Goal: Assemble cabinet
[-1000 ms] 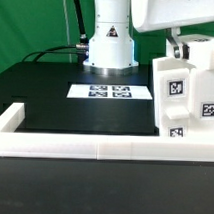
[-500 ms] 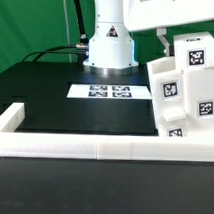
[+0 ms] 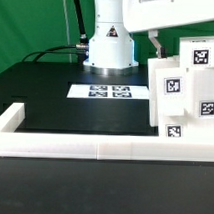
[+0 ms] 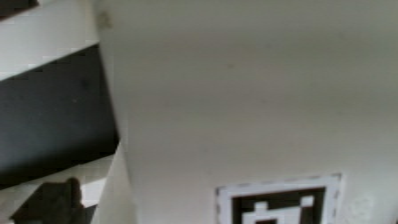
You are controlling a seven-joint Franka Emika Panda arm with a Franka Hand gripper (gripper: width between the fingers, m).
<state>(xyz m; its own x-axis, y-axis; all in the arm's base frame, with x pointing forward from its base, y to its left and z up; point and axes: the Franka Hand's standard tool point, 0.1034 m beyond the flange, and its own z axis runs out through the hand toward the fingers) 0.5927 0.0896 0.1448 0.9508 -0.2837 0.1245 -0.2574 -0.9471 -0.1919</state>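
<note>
Standing on the black table (image 3: 55, 98) is the cabinet (image 3: 186, 93), a white boxy thing with black-and-white square tags on its sides. It sits at the exterior view's right, just behind the low white border wall (image 3: 94, 147) and a little way from the marker board (image 3: 111, 92), which lies flat in front of the robot's base (image 3: 109, 50). The cabinet is tall, so its long side goes up and down. The box looks upright, not tipped. The robot's arm (image 3: 178, 15) reaches over from above, and its end is close beside the upper part of the cabinet. A finger of the gripper can be picked out in the exterior view, just left of the cabinet's top, but the big white arm body and the cabinet hide the rest. In the wrist view, one white side of the cabinet (image 4: 249, 100) fills almost all of the picture, with part of a tag (image 4: 285, 205) low on it, so the camera is very close to that side. A dark bit near the corner of that picture may be a finger, but it is too blurry to be sure. The gripper is spread apart, not squeezed onto the cabinet. My guess is that the next move goes up or down along the tall side of the cabinet.
</note>
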